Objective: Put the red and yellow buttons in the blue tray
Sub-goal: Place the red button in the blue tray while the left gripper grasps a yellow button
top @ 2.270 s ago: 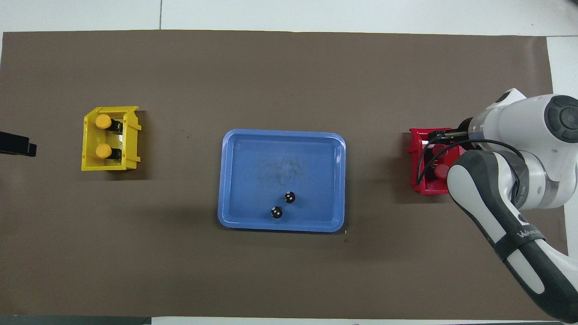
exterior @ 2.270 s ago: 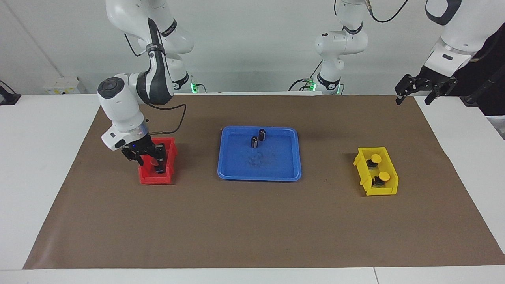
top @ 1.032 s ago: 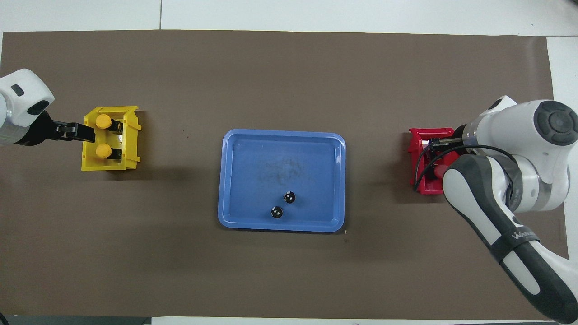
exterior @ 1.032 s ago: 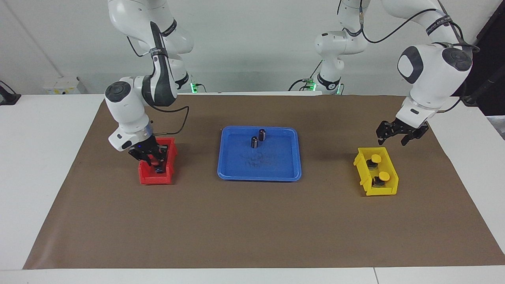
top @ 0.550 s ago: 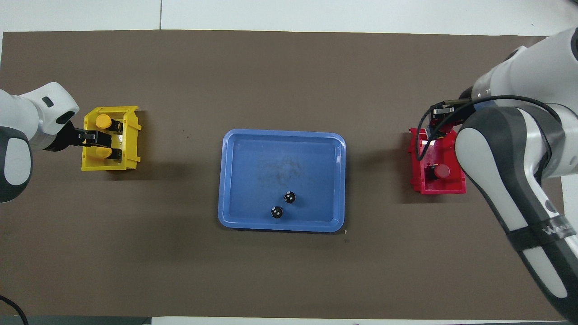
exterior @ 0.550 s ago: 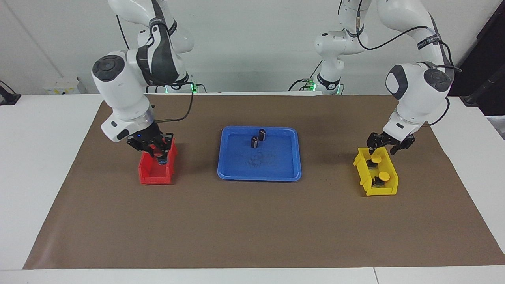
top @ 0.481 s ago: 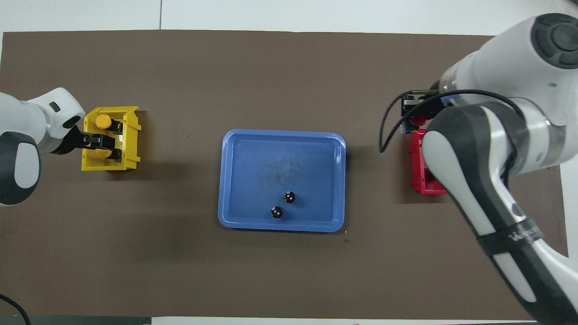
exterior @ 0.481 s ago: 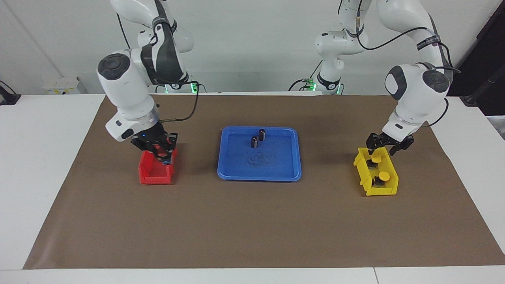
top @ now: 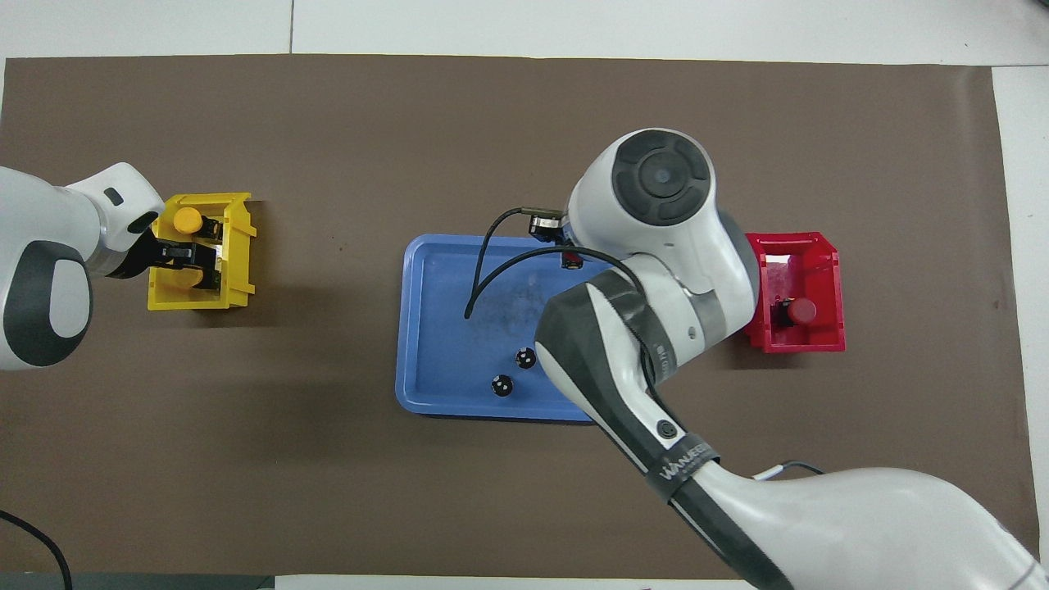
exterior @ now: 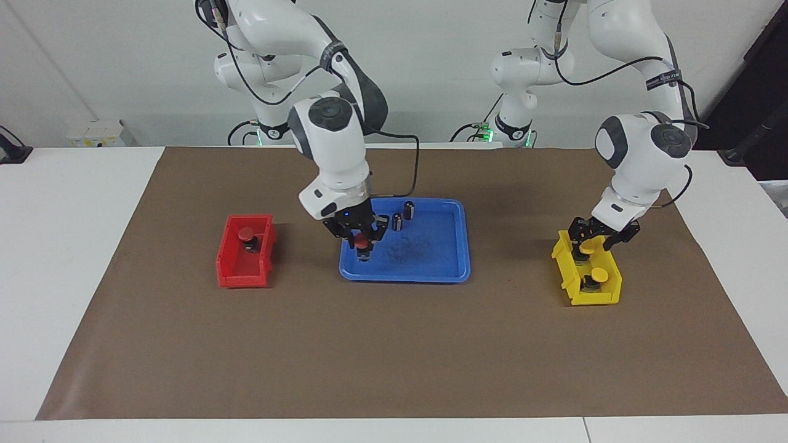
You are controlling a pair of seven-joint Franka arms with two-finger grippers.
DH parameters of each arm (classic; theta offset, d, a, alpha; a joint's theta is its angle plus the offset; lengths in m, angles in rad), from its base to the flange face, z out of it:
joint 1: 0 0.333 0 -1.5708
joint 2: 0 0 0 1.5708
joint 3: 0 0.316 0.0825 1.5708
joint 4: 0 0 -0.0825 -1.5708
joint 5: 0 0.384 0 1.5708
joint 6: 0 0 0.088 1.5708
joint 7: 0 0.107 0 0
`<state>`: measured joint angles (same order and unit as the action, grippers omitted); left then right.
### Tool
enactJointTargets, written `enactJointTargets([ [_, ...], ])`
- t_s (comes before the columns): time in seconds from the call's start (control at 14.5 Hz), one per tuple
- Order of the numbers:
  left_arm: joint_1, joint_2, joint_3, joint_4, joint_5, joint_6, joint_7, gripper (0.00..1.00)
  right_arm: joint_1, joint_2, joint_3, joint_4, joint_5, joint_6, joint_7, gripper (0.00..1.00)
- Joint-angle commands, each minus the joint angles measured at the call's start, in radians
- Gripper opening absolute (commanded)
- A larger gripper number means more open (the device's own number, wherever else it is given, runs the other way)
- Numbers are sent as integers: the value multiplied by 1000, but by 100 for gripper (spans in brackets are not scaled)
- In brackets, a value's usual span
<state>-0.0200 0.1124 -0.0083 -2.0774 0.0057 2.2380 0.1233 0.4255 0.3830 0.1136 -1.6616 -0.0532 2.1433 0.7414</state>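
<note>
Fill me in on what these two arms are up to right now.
The right tool holds a red button low over the blue tray, at the tray's end toward the right arm. Two dark cylinders stand in the tray's part nearer the robots. One red button sits in the red bin. The left tool is down in the yellow bin, around the yellow button nearer the robots; a second yellow button sits beside it.

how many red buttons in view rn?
2. One red button sits in the red bin; the other is held in the right gripper, low over the blue tray.
</note>
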Motion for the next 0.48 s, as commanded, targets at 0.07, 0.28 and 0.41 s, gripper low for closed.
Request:
enactJointTargets([
  [0.07,-3,9,5,-39,-9,61,1,80,12,54,-2,-10,-39,58,42,30],
  [0.28,-1,7,5,-46,-9,58,4,79,44,60,-2,-23,-39,56,81,30],
  [0.41,0,3,7,-59,-9,58,3,79,52,59,-2,-29,-37,53,84,30],
])
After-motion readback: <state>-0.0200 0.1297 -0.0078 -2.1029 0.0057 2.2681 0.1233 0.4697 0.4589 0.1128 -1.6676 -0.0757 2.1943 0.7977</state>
